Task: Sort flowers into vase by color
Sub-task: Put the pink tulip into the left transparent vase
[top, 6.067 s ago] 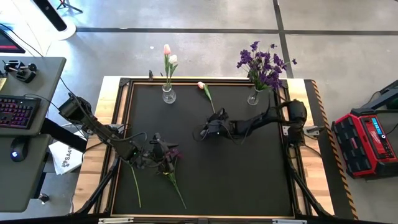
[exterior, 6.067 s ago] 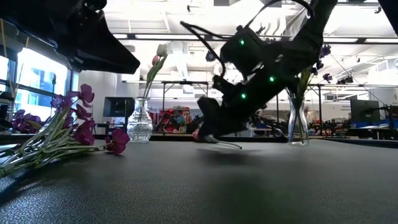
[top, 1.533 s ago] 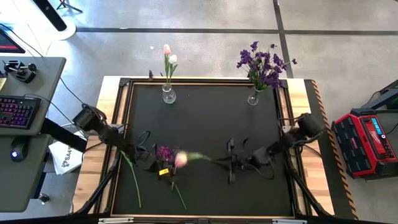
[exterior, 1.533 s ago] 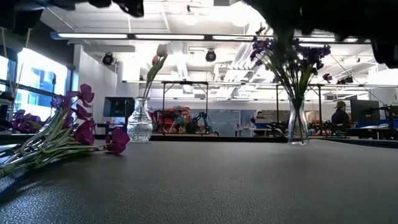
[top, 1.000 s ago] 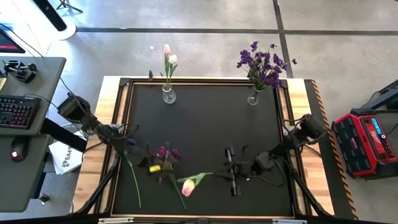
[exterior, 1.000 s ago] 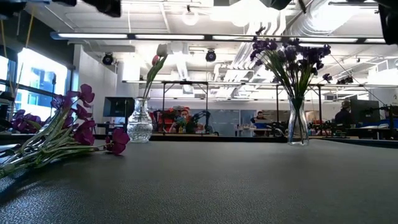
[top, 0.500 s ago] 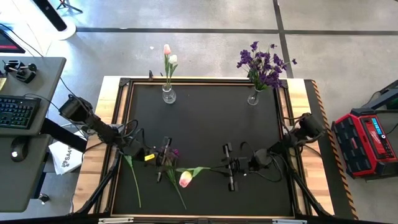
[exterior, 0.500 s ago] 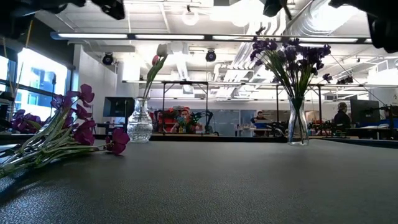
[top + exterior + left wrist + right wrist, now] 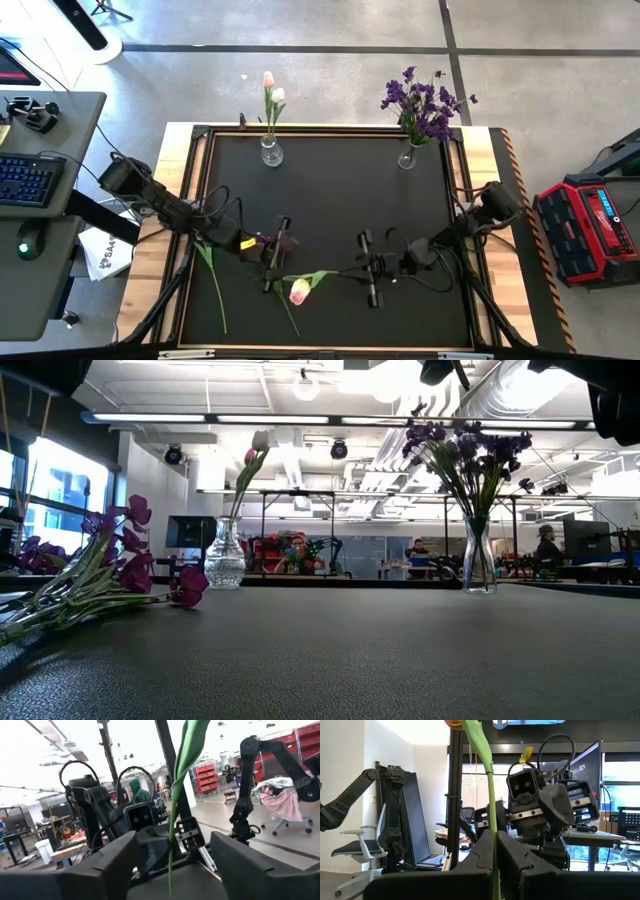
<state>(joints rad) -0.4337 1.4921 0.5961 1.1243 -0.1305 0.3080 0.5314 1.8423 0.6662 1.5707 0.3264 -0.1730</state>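
- The right hand (image 9: 368, 270) is at about 5 o'clock on the black desk (image 9: 330, 200), raised off the surface, its two fingers (image 9: 482, 851) pinched on the green stem of a pink tulip (image 9: 299, 291).
- That tulip's stem runs level from the right hand toward 9 o'clock, ending in the pink bud near the desk's 6 o'clock edge; in the right wrist view the stem (image 9: 491, 820) passes straight up between the closed fingers.
- The left hand (image 9: 276, 256) is at about 7 o'clock, facing the right hand, with its fingers (image 9: 112, 857) spread wide.
- In the left wrist view the tulip's stem (image 9: 176, 805) stands in the gap between those open fingers, touching neither.
- A loose purple flower (image 9: 270, 242) shows just beside the left hand in the high view; its stem (image 9: 283, 312) trails toward 6 o'clock.
- A green stem (image 9: 214, 287) with a leaf lies on the desk near the 8 o'clock edge.
- At 11 o'clock a small glass vase (image 9: 271, 152) holds two upright tulips (image 9: 271, 90), pink and white.
- At 1 o'clock a second glass vase (image 9: 407, 157) holds a bushy bunch of purple blooms (image 9: 422, 101).
- In the low view, purple flowers (image 9: 120, 570) lie flat on the desk.
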